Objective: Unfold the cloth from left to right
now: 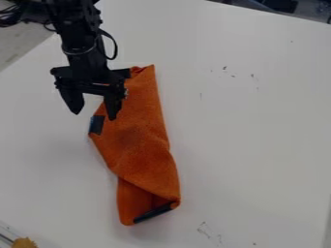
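Released gripper (95, 116) hangs at the orange cloth's (143, 150) upper part

The black gripper points down with its two fingers spread apart, one in front of the cloth, the other over the tabletop just beside it. Near the fingertips, a dark blue patch (96, 124) sits on the cloth's left edge as the view shows it. The cloth lies folded into a long, narrow shape on the white tabletop (246, 131), running from behind the gripper toward the lower part of the view. Its lower end has an overlapping fold, with a black strip (152, 213) along the bottom edge. Farther out, small dark marks dot the tabletop, and a yellowish-brown object (24, 242) shows at the view's lower left corner.
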### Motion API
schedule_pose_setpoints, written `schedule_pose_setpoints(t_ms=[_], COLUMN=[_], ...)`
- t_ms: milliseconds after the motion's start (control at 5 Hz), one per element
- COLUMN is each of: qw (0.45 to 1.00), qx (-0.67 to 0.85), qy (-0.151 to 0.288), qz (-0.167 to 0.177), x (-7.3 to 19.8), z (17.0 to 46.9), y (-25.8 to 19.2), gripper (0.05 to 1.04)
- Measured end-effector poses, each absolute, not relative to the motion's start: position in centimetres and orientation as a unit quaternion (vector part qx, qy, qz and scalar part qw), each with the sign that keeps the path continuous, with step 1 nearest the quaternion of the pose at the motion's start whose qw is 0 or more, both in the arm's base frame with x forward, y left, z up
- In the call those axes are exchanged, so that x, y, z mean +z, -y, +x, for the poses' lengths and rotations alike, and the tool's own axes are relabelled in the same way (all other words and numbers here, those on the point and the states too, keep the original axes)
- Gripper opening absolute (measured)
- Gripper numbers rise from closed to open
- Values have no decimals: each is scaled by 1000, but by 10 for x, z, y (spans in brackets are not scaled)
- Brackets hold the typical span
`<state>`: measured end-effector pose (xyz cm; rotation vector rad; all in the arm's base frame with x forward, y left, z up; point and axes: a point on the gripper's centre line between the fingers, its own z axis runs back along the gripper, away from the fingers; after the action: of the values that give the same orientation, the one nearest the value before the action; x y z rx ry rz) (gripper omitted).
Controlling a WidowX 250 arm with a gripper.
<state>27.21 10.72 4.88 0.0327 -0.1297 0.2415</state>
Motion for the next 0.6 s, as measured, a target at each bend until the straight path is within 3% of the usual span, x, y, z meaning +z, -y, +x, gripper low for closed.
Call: schedule_pose_setpoints(t_ms=[200, 600], qw=[989, 991], qx=[127, 129], qy=[72, 45], qz=[16, -3], x=[43, 12], z=[268, 273], y=[-117, -118], gripper=[1001, 1001])
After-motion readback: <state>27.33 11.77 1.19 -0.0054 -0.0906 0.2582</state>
